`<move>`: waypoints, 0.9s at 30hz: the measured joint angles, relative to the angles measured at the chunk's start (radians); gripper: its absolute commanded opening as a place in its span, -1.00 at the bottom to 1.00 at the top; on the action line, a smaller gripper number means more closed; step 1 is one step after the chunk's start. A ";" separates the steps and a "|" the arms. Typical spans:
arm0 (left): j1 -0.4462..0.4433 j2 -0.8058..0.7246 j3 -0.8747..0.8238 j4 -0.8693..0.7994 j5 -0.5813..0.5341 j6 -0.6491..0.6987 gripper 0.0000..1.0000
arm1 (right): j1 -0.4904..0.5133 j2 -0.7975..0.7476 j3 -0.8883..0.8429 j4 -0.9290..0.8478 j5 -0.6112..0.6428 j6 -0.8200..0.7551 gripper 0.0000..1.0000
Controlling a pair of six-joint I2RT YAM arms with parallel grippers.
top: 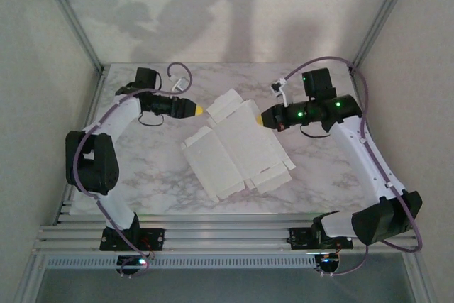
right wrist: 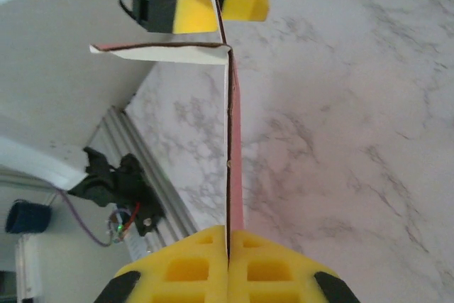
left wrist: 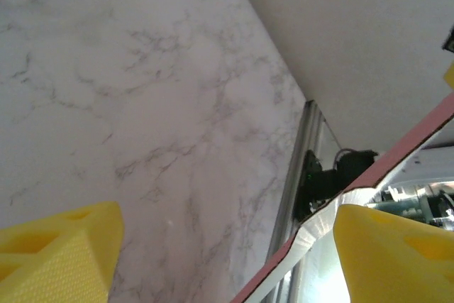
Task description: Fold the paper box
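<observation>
The paper box is held unfolded above the marble table, white face up, with its far side lifted. My right gripper is shut on its raised right edge; in the right wrist view the fingers pinch the thin sheet, which shows pink on one face. My left gripper is at the box's far-left flap. In the left wrist view its gripper stands open, and the pink-and-white sheet edge runs between the jaws, close to the right finger. The right wrist view also shows that gripper straddling the sheet.
The marble table is bounded by pale enclosure walls on three sides. An aluminium rail carrying both arm bases runs along the near edge. A small white flap sticks out sideways from the held sheet.
</observation>
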 measured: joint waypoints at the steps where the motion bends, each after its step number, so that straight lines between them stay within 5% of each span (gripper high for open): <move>1: 0.001 0.010 0.044 -0.064 0.021 0.057 0.52 | -0.005 0.001 0.022 -0.016 -0.024 -0.013 -1.00; 5: 0.001 0.080 0.252 -0.368 0.077 0.335 0.40 | -0.016 0.003 0.121 -0.082 -0.110 -0.070 -1.00; 11: 0.001 0.106 0.302 -0.603 0.113 0.531 0.43 | -0.045 0.035 0.263 -0.176 -0.203 -0.156 -1.00; 27: 0.001 0.014 0.483 -0.678 0.212 0.549 0.47 | -0.071 0.145 0.433 -0.324 -0.335 -0.299 -1.00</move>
